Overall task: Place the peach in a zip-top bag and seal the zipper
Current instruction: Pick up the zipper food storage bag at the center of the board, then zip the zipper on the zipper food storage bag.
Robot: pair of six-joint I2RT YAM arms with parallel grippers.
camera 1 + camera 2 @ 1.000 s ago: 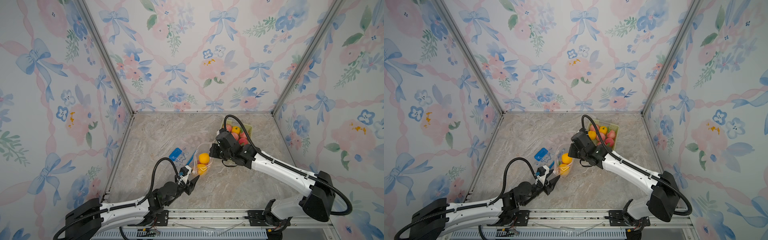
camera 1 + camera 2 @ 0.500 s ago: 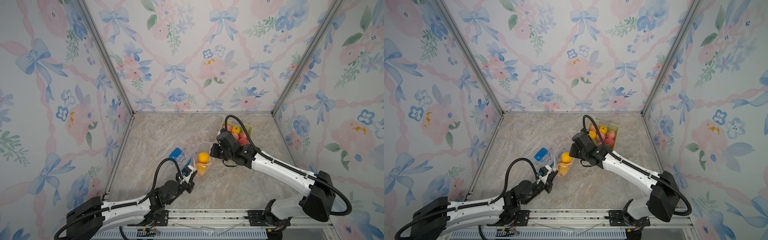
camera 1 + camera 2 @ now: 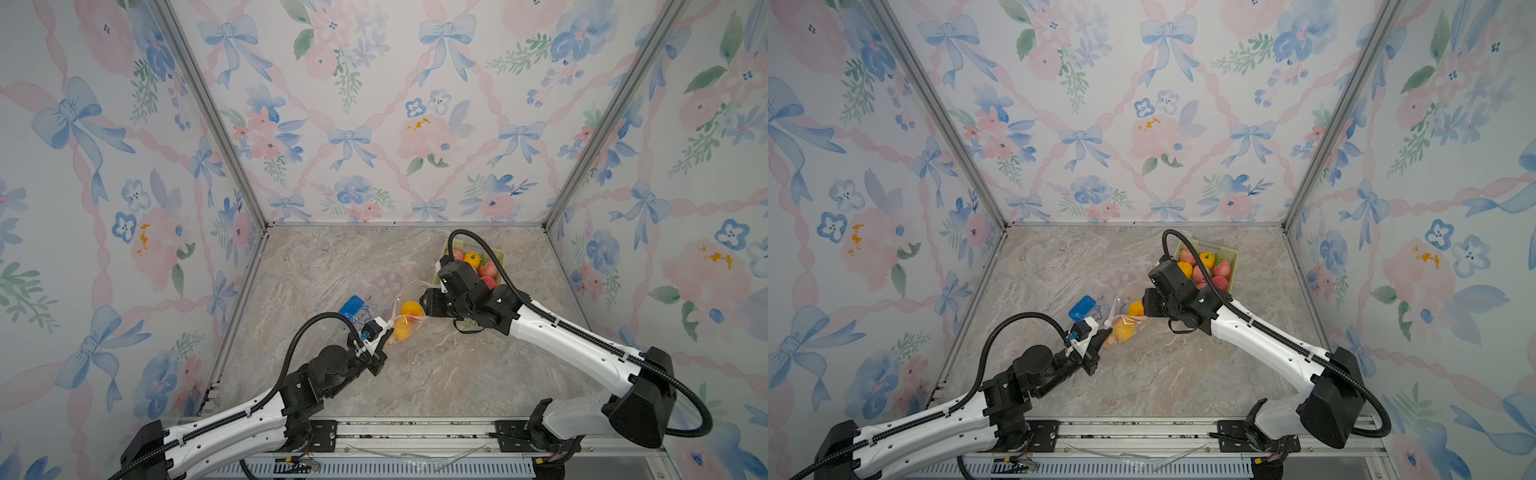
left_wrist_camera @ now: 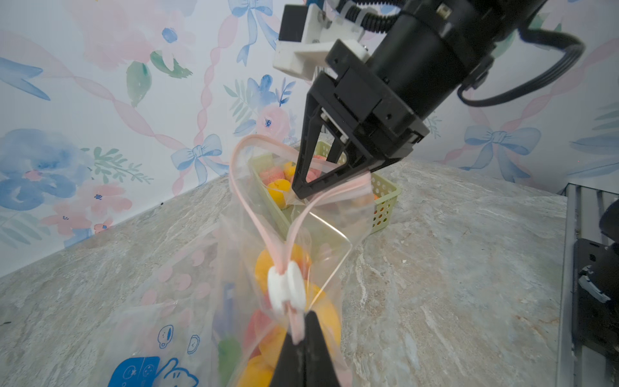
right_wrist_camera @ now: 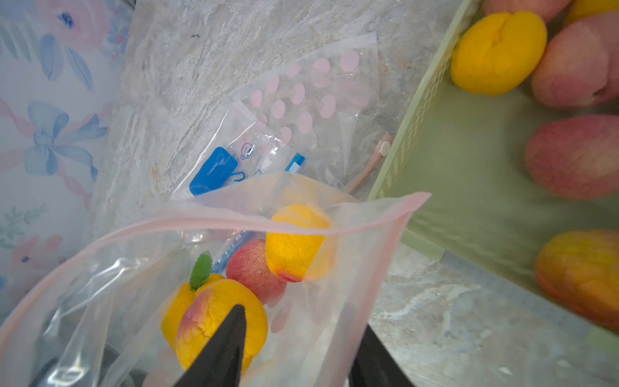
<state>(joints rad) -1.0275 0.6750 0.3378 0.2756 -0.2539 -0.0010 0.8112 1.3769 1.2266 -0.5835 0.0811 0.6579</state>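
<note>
Four peaches sit inside the clear bag near the green basket; the left hand is clamped on the bag's pink zipper strip just beside the white slider; the right hand has its fingers apart astride the open rim.

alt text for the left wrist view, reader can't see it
The left gripper, shut, pinches the pink zipper strip of a clear bag right beside its white slider, with peaches inside. Across the open mouth, the right gripper, jaws apart, sits at the strip's far end, with a green basket of more peaches beyond it.
</note>
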